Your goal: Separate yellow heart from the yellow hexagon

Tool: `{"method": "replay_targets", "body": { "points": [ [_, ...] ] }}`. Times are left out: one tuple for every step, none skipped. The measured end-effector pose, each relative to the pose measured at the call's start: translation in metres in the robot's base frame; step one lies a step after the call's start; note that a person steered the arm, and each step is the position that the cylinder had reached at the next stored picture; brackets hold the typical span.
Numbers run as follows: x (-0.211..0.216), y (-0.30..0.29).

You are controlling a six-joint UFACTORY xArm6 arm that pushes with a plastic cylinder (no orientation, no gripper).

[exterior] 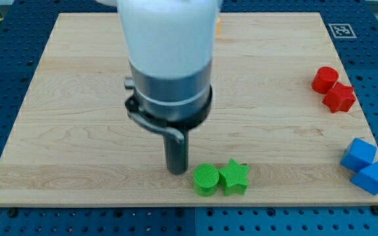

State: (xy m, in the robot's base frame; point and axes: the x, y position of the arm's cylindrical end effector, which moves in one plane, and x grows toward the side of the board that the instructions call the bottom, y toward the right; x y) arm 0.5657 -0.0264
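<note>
My tip (176, 172) rests on the wooden board (71, 111) near the view's bottom, just left of a green cylinder (207, 179). A green star (234, 177) touches the cylinder's right side. Only a thin yellow sliver (218, 25) shows at the view's top, beside the arm's white body (168, 33). The arm hides the rest of it. I cannot tell whether it is the yellow heart or the yellow hexagon. The other yellow block does not show.
A red cylinder (324, 79) and a red star-like block (339, 98) touch each other at the view's right edge. Two blue blocks (359, 155) (371, 178) sit together at the bottom right, near the board's right edge.
</note>
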Motion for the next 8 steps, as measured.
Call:
{"method": "replay_targets", "body": {
  "points": [
    [-0.032,-0.005],
    [-0.05,-0.005],
    [-0.068,-0.005],
    [-0.085,-0.003],
    [-0.095,0.009],
    [-0.096,0.026],
    [-0.096,0.045],
    [-0.096,0.053]
  ]
}}
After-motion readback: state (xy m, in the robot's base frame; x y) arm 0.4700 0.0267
